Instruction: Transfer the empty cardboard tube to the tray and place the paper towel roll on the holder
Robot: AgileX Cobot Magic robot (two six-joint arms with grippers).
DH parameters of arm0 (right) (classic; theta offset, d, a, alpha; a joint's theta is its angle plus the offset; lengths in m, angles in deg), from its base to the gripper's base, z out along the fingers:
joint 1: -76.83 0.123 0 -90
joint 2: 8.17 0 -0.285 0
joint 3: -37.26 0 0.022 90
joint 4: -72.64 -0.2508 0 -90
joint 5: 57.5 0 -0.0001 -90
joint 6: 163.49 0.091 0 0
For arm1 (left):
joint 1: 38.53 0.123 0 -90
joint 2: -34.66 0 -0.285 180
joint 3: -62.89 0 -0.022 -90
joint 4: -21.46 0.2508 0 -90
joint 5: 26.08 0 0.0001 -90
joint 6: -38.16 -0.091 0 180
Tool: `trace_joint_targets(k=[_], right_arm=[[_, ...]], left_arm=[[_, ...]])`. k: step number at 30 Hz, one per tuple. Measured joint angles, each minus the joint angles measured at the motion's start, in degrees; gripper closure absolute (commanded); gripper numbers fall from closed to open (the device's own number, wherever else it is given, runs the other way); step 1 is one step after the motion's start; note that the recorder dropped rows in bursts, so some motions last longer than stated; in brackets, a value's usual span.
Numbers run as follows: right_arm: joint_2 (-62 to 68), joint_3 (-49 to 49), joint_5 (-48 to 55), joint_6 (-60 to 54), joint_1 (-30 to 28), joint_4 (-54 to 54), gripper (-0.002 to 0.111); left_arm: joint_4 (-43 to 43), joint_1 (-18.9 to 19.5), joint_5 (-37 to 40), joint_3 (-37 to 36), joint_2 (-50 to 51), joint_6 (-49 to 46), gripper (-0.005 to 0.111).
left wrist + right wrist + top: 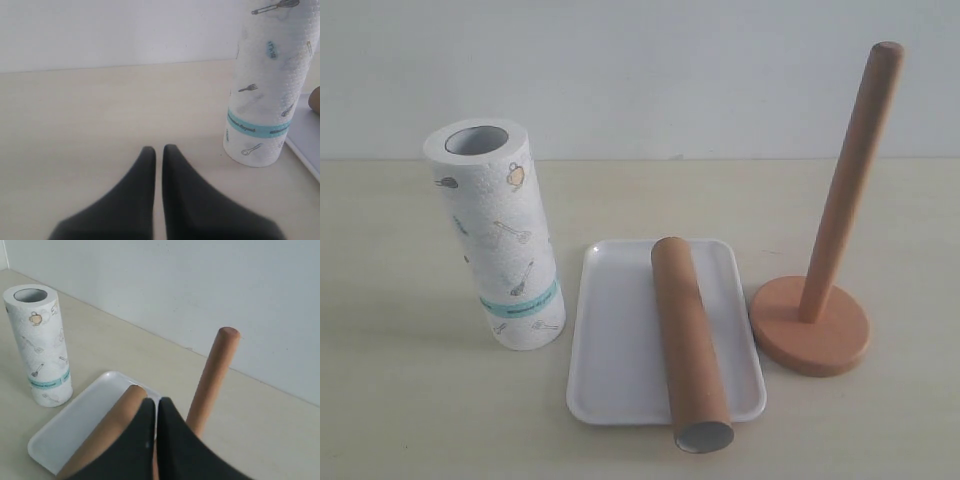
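Cardboard tube [688, 335] lies on tray [610, 340], near end overhanging. Paper towel roll [500, 240] upright on table [420, 400], holder [845, 185] bare. Left tool [158, 150] and right tool [156, 402] closed, empty. Risk: roll tips when gripped, or jams off-centre on holder.

**Three cameras, one shared stretch of counter**

My exterior camera looks down at a slant across the counter [410, 400] toward the wall [640, 70], close enough that paper towel roll [495, 240], tray [610, 350], cardboard tube [685, 340] and holder [810, 330] fill the frame. My left wrist camera sits low over the counter, facing the wall past the left fingers [135, 200], the roll close by. My right wrist camera rides higher, looking down over the right fingers [175, 450]. All three views share the roll and the tray.
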Motion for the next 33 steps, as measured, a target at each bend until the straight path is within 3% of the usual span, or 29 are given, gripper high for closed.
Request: trace_joint_targets(k=[13,15,18,27,30,33], right_arm=[[-12.3,1.5,0.2,0.6,0.0,-0.2,0.107],[-12.4,1.5,-0.3,0.6,-2.1,-0.6,0.107],[-12.5,1.5,-0.9,0.6,-10.0,-1.4,0.107],[-15.0,3.1,-0.9,2.0,-40.8,-9.5,0.107],[-15.0,4.9,-0.8,-2.8,-45.6,-12.3,0.107],[-15.0,7.1,-0.8,-7.4,-46.9,-14.7,0.107]], left_arm=[[0.0,0.0,0.0,0.0,0.0,0.0,0.103],[0.0,0.0,0.0,0.0,0.0,0.0,0.103],[0.0,0.0,0.0,0.0,0.0,0.0,0.103],[0.0,0.0,0.0,0.0,0.0,0.0,0.103],[0.0,0.0,0.0,0.0,0.0,0.0,0.103],[0.0,0.0,0.0,0.0,0.0,0.0,0.103]])
